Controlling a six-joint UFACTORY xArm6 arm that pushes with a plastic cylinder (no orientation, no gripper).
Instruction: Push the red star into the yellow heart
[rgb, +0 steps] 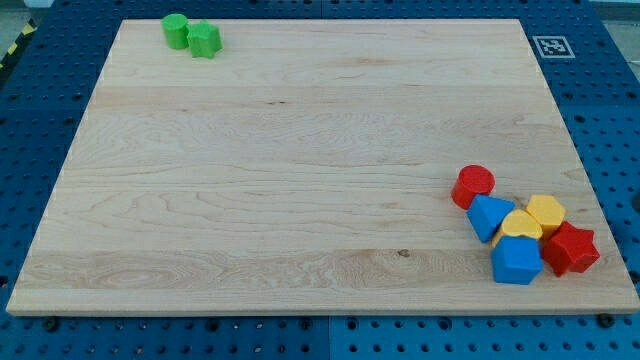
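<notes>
My tip is not in view anywhere, so its position relative to the blocks can't be told; whether the gripper holds anything can't be seen either. Red star (571, 249) sits at the near right corner of the wooden board (300, 180), apparently already touching the yellow heart (520, 225) on its left, though the contact line is hard to see. Tight cluster there: yellow hexagon (546, 211), blue block (489, 216), second blue block (516, 260), red cylinder (473, 186). Risks: star is near the right edge, so a push from the wrong side could slide it off; any shove scatters neighbours and carries the heart away. Green cylinder (176, 30) and green star-like block (205, 39) lie far left, irrelevant.
</notes>
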